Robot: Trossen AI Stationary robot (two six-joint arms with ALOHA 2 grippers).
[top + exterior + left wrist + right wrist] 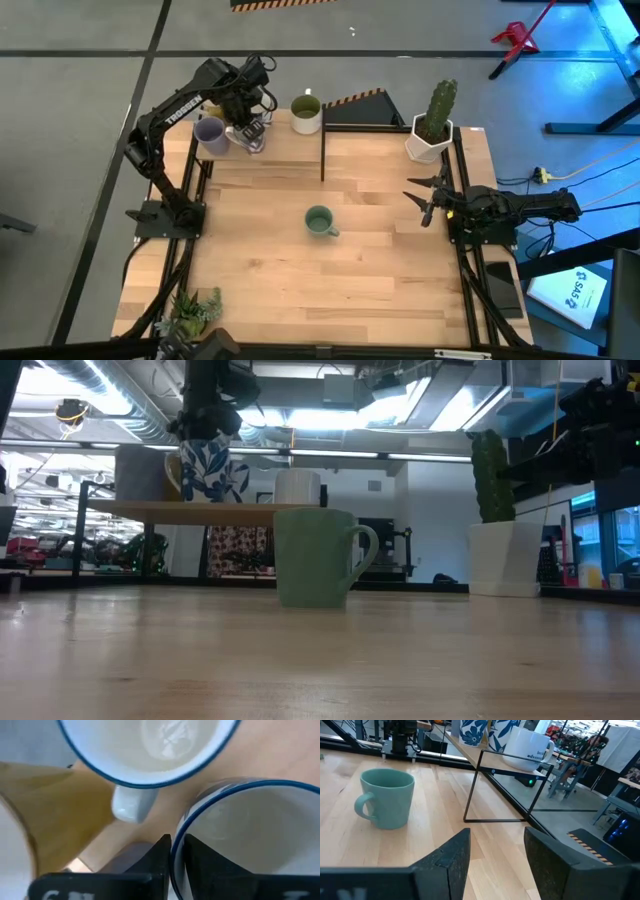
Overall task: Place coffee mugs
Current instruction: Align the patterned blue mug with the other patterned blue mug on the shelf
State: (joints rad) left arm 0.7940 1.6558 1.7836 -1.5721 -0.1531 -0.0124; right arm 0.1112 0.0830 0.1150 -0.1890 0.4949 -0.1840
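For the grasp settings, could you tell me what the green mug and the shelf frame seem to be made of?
The green mug looks like matte-glazed ceramic: thick rounded rim, soft even sheen. The shelf frame appears to be thin black metal rod, probably painted steel: slim straight bars and sharp corners under a wooden board.

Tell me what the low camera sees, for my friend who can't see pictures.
A green mug stands alone on the wooden table, its handle pointing right. Behind it, a raised shelf holds a blue-flowered mug and a white mug. A cactus in a white pot stands at the right.
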